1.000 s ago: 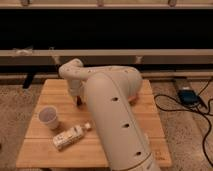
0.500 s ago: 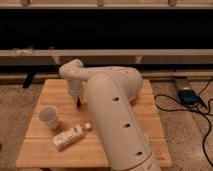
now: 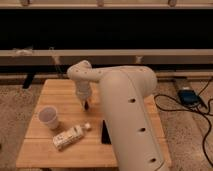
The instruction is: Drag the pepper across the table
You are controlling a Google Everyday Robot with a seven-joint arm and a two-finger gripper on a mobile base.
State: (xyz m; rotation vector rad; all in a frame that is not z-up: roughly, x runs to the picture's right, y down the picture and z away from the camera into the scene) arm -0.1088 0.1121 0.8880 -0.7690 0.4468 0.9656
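Our gripper (image 3: pixel 86 105) hangs low over the table (image 3: pixel 60 90). At eight o'clock stands a cup (image 3: pixel 49 117), at six a bottle (image 3: pixel 70 137). Twelve o'clock lies open.

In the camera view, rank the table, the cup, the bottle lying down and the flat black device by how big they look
Largest to smallest:
1. table
2. bottle
3. cup and black device: too alike to rank.
The gripper hangs over the table's middle.
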